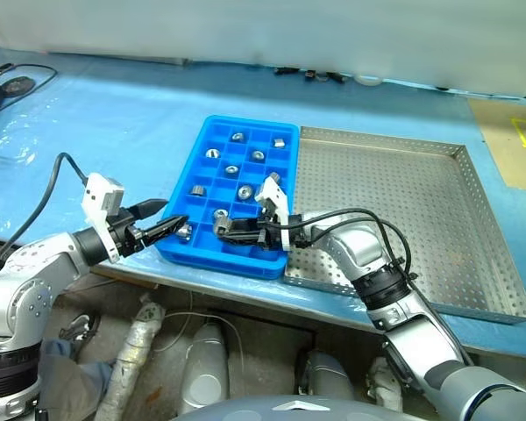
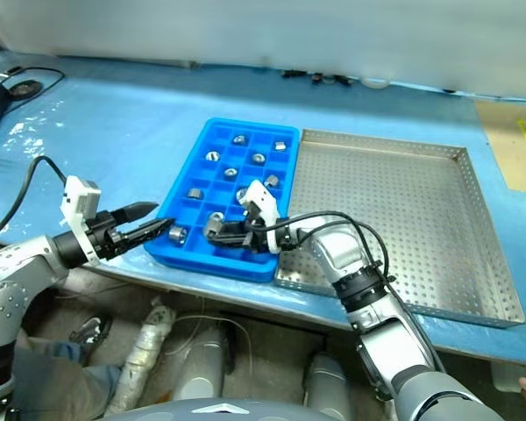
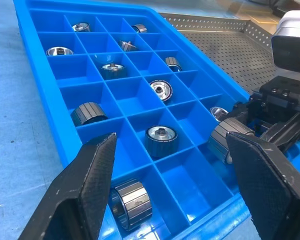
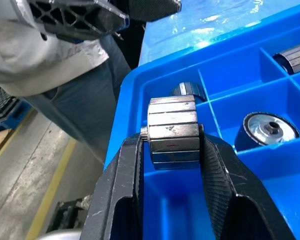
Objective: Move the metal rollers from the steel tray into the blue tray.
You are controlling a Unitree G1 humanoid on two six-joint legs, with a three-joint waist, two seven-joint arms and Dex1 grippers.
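Right gripper [image 4: 172, 150] clamped on one ribbed silver metal roller [image 4: 173, 131], held over an empty near-row cell of the bright blue gridded plastic tray [image 1: 177, 254], likely for release there. Other rollers [image 3: 161, 90] sit one per cell. Left gripper [image 3: 172, 155] spread apart, empty, beside the tray's near edge. Perforated steel tray [image 1: 421, 210] looks bare.

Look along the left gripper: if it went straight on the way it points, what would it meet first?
Probably the near corner of the blue tray, at the roller lying in that corner cell. The open left gripper points straight at it. Depth is unclear, so it might strike the tray's rim first.
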